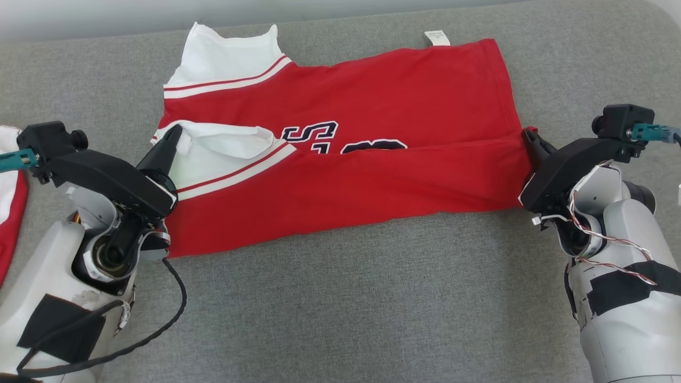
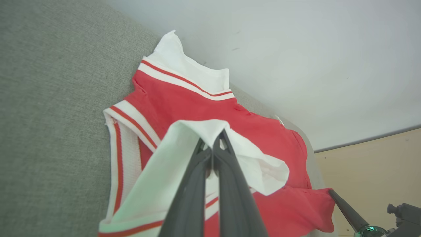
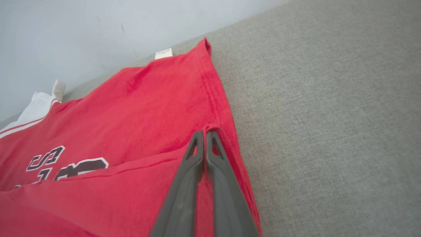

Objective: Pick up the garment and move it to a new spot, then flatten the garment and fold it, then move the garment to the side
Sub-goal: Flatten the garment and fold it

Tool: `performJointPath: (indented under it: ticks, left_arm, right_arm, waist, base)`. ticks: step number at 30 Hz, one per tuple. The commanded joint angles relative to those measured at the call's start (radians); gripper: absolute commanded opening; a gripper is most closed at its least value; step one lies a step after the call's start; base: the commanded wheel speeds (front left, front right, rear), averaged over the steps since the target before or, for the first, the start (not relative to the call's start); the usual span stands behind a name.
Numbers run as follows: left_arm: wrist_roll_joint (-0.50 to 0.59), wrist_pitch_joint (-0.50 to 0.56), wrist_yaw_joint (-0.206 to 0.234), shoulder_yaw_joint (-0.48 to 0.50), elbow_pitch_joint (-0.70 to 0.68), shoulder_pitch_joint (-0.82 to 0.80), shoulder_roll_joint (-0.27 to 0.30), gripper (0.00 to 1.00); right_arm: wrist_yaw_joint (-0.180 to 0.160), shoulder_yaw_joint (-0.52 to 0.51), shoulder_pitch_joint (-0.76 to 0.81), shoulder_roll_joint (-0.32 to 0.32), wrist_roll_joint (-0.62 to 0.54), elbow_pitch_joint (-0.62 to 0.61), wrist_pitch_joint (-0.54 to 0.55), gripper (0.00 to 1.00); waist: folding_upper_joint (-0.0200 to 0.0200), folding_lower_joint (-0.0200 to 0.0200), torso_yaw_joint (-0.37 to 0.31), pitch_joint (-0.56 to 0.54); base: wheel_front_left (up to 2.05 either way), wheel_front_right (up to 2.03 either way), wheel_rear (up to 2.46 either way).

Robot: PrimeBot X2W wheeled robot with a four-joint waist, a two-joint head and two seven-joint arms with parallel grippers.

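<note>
Your left gripper (image 1: 174,130) (image 2: 213,140) is clamped on the white sleeve (image 1: 223,141) (image 2: 197,131) of a red cotton jersey (image 1: 340,181) (image 2: 184,102) (image 3: 131,108) with white sleeves, striped trim and dark, white-outlined lettering. The long dark fingers meet with the cloth pinched between their tips. Your right gripper (image 1: 526,133) (image 3: 205,133) is closed in the same way on the red hem at the opposite end, and its wrist view shows the fabric puckering up around the fingertips.

Between the two arms the jersey lies stretched crosswise on a broad grey woven fabric surface (image 1: 340,308) (image 2: 49,98) (image 3: 329,115), towards its far edge. The near half is folded up over the far half, and its edge covers the lower part of the lettering (image 1: 340,138) (image 3: 62,161). A small white label (image 1: 437,37) (image 3: 163,53) pokes out at the far hem corner.

Another piece of red and white cloth (image 1: 8,213) sits at the left margin of the head view, just beside your left arm and apart from the jersey.

Behind the surface rises a plain pale grey wall (image 2: 296,49) (image 3: 82,33). In the left wrist view it meets a beige floor (image 2: 371,164) along a thin dark line.
</note>
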Motion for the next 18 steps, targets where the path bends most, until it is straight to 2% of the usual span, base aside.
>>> performJointPath:
  ticks: [1, 4, 5, 6, 9, 13, 18]
  left_arm:
    - [0.012, -0.006, -0.006, 0.001, 0.004, -0.003, 0.000, 0.00]
    - [0.015, -0.009, -0.010, -0.007, 0.019, 0.003, -0.009, 0.00]
    - [0.023, -0.019, -0.011, -0.009, 0.025, 0.003, -0.010, 0.44]
    - [0.025, -0.026, -0.010, -0.010, 0.032, 0.005, -0.013, 1.00]
    - [0.043, -0.052, -0.020, -0.021, 0.051, 0.020, -0.026, 1.00]
    - [0.099, -0.098, -0.038, -0.052, 0.062, 0.064, -0.003, 1.00]
    - [0.191, -0.199, -0.014, -0.100, 0.031, 0.188, 0.018, 1.00]
  right_arm:
    - [-0.002, 0.003, -0.007, -0.003, 0.006, 0.010, -0.007, 0.00]
    - [-0.002, 0.011, -0.018, -0.009, 0.005, 0.031, -0.016, 0.03]
    - [-0.002, 0.014, -0.020, -0.010, 0.004, 0.039, -0.024, 0.78]
    - [-0.002, 0.015, -0.019, -0.009, 0.004, 0.046, -0.029, 1.00]
    - [-0.002, 0.025, -0.013, -0.012, 0.008, 0.055, -0.053, 1.00]
    - [-0.002, 0.047, 0.003, -0.019, 0.031, 0.046, -0.073, 1.00]
    - [-0.002, 0.060, 0.034, -0.051, 0.050, 0.018, -0.055, 1.00]
  waist:
    - [-0.0001, 0.0000, 0.000, -0.001]
    - [-0.0001, 0.0000, 0.003, -0.004]
    - [-0.0001, 0.0000, 0.005, -0.007]
    - [-0.0001, 0.0000, 0.007, -0.011]
    - [-0.0001, 0.0000, 0.013, -0.029]
    - [-0.0001, 0.0000, 0.017, -0.070]
    - [-0.0001, 0.0000, 0.033, -0.125]
  base:
    - [0.00, 0.00, 0.00]
    - [0.00, 0.00, 0.00]
    - [0.00, 0.00, 0.00]
    - [0.00, 0.00, 0.00]
    - [0.00, 0.00, 0.00]
    - [0.00, 0.00, 0.00]
    - [0.00, 0.00, 0.00]
